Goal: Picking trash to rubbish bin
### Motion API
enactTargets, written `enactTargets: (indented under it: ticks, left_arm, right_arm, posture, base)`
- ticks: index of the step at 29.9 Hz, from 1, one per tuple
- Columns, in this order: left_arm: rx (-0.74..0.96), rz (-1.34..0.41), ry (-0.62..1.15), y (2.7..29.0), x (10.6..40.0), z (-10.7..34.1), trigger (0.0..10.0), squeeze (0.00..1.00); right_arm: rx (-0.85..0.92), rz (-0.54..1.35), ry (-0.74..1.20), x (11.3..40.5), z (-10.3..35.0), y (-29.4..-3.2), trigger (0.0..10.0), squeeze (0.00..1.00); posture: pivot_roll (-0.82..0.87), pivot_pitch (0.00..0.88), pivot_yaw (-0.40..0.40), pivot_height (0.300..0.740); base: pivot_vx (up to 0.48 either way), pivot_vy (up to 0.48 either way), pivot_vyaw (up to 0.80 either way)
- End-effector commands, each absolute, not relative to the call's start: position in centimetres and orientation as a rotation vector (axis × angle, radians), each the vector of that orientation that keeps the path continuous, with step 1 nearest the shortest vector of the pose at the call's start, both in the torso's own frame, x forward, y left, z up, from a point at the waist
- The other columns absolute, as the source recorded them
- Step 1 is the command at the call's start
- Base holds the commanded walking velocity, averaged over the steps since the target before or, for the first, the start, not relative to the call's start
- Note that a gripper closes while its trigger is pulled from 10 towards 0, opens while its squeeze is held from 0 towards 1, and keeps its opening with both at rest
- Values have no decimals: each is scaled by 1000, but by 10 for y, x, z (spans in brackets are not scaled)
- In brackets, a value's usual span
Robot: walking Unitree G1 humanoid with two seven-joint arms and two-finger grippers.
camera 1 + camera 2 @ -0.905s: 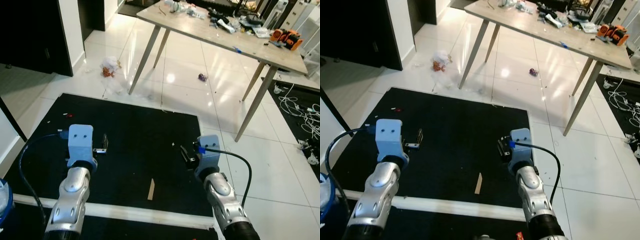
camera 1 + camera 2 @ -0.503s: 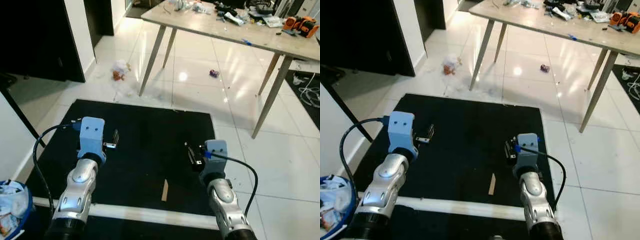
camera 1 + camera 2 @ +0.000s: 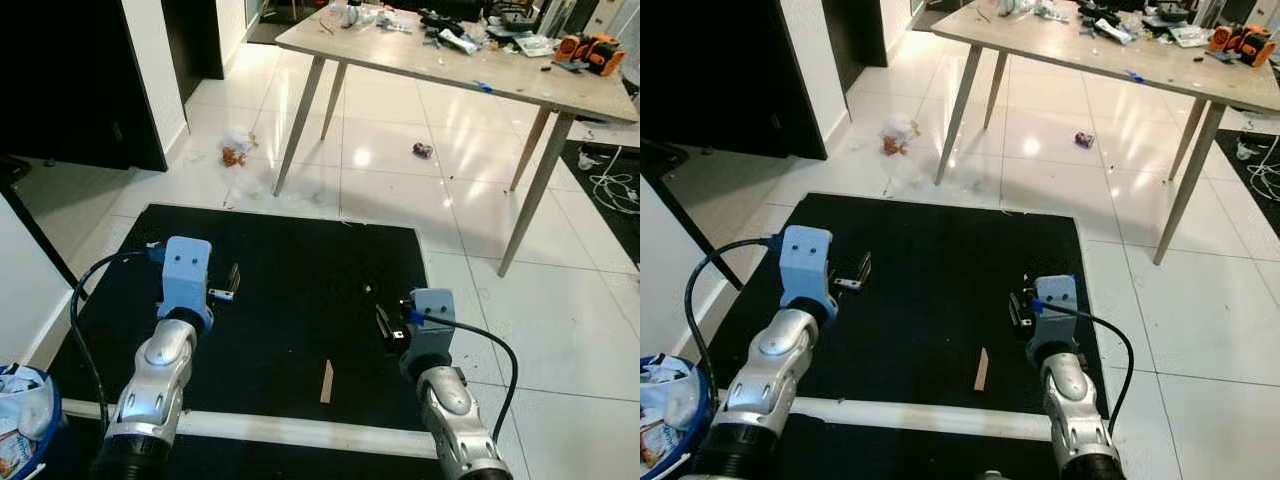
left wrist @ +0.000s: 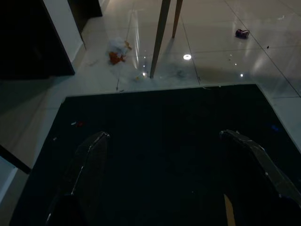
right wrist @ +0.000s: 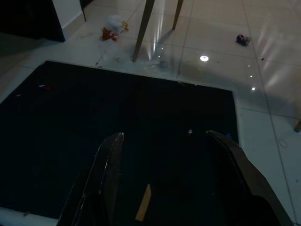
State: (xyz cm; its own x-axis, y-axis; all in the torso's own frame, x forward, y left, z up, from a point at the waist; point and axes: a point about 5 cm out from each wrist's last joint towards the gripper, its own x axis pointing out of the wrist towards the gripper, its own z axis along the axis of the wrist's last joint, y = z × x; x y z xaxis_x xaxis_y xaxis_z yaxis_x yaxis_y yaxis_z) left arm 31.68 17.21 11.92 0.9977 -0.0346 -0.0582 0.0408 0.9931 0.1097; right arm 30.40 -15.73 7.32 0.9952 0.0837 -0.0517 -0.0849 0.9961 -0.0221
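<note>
1. I have both arms raised over the black mat (image 3: pixel 290 300). The left gripper (image 4: pixel 164 179) is released with nothing between its fingers, and so is the right gripper (image 5: pixel 171 183).
2. The trash lies well apart from me: a crumpled wrapper (image 3: pixel 236 146) on the white tiles far left, by the near leg of the counter (image 3: pixel 450 70); a small dark scrap (image 3: pixel 422 150) on the floor under the counter; and a thin wooden stick (image 3: pixel 326 381) on the mat between my arms.
3. The rubbish bin (image 3: pixel 20 420) sits at my near left, already holding waste.
4. Risks, as I judge them: the flat stick could slip from the fingers or get pushed along the mat. Reaching for the wrapper could bring an arm against the counter leg. The mat edge could catch a foot.
5. I can read no brand, label or writing; the wrappers are too small.
</note>
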Motion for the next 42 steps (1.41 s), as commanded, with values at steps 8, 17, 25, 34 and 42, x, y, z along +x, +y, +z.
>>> enactTargets:
  ticks: [8, 17, 25, 34, 42]
  left_arm:
    - [95, -35, 71, 175, 313, 116, 10000, 0]
    - [65, -79, 31, 170, 313, 121, 10000, 0]
    - [52, -114, 25, 163, 309, 118, 10000, 0]
    - [47, -127, 17, 159, 311, 119, 10000, 0]
    - [55, -139, 16, 156, 308, 118, 10000, 0]
  right_arm:
    - [-7, 125, 75, 306, 70, -150, 10000, 0]
    - [-4, 108, 89, 300, 64, -153, 10000, 0]
    - [2, 84, 99, 295, 61, -153, 10000, 0]
    - [-4, 92, 93, 294, 63, -153, 10000, 0]
    - [-9, 86, 80, 293, 65, -154, 10000, 0]
  posture:
    - [11, 133, -41, 740]
    - [18, 143, -44, 740]
    - [3, 135, -38, 740]
    - [-8, 138, -44, 740]
    - [-5, 136, -48, 740]
  base:
    - [0, 0, 0]
    - [0, 0, 0]
    - [280, 0, 0]
    - [362, 0, 0]
    - [365, 0, 0]
